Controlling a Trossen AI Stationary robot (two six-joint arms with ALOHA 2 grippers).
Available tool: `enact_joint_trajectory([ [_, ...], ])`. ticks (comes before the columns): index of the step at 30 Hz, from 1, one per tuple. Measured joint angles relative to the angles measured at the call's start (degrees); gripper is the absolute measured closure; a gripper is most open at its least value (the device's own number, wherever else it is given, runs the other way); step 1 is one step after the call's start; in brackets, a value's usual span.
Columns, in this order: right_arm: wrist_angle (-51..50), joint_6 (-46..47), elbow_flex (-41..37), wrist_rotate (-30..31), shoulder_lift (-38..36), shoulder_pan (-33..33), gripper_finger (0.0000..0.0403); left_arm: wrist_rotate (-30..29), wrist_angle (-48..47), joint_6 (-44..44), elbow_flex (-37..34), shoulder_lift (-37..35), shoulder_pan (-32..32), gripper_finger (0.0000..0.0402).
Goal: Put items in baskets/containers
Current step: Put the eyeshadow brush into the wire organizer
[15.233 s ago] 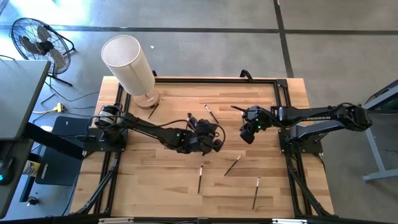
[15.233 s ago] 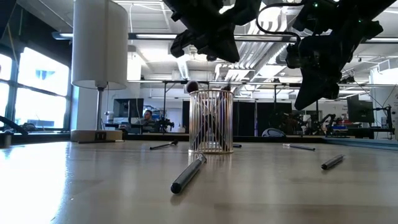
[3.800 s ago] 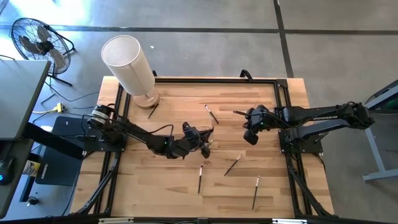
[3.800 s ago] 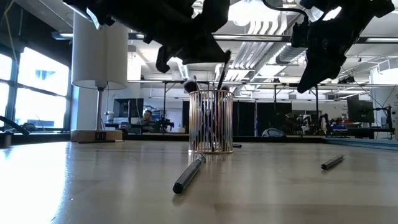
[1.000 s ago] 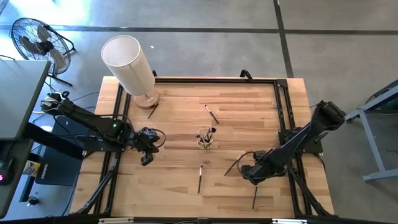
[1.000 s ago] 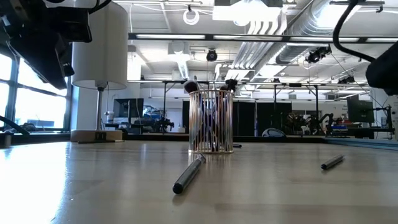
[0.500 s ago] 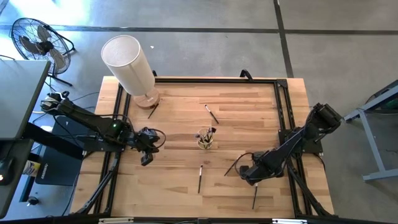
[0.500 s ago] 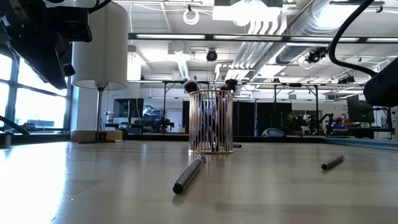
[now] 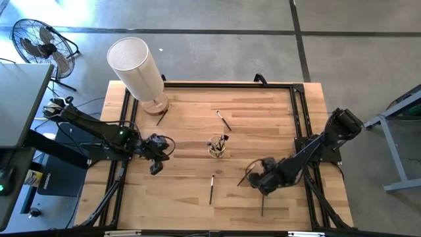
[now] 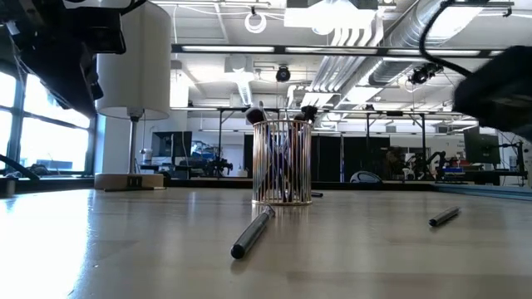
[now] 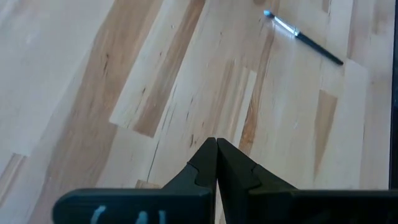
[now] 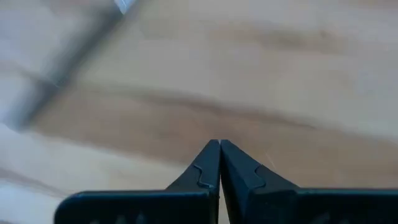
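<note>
The clear cup (image 9: 217,147) stands mid-table with several brushes upright in it; the low view shows the cup (image 10: 282,162) too. Loose brushes lie flat on the wood: one (image 9: 211,189) near the cup, one (image 9: 223,120) beyond it, one (image 9: 245,175) beside my right gripper and one (image 9: 262,208) just nearer. My right gripper (image 9: 258,178) points down at the near right, shut, nothing between its fingers (image 12: 219,144); a blurred brush (image 12: 62,62) lies off to one side. My left gripper (image 9: 156,164) hangs shut and empty (image 11: 216,146) over the table's left part.
A big white cylinder lamp (image 9: 138,72) stands at the far left corner with a brush (image 9: 161,117) by its base. A fan (image 9: 39,43) is on the floor beyond. In the low view, two brushes (image 10: 252,232) (image 10: 444,217) lie in front of the cup.
My right gripper has moved and turned a lot to come over the near-right brushes, and its dark shape now enters the low view from the right. The brush nearest the table's front edge has slid slightly toward the table's left. My left arm has moved from mid-table to the table's left part.
</note>
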Motion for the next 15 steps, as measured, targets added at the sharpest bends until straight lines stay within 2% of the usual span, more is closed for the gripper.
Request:
enact_joint_trajectory([
  [5,-0.48,-3.89,0.0,4.09,-3.2,-0.8,0.0402,-2.41,1.59,-0.02,0.02,0.0,0.0,0.0401],
  [15,-0.58,-22.96,0.04,20.66,-14.53,-4.36,0.0403,-5.49,3.92,-0.02,0.04,0.02,0.02,0.0401],
])
